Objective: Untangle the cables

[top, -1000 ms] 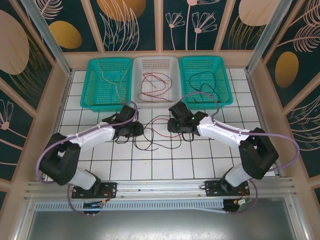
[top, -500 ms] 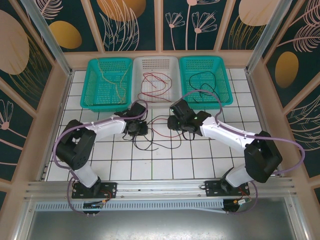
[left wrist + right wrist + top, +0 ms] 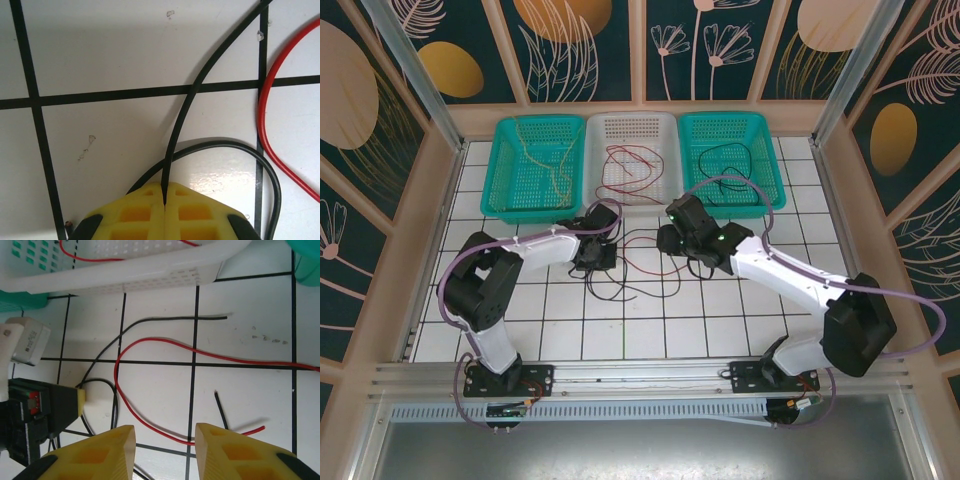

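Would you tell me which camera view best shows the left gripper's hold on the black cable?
Left wrist: the left gripper is shut on the black cable, close up. Right wrist shows it sidelong; top external shows it tiny.

Nothing legible anywhere: no text, label, brand, number or sign clear enough to read.
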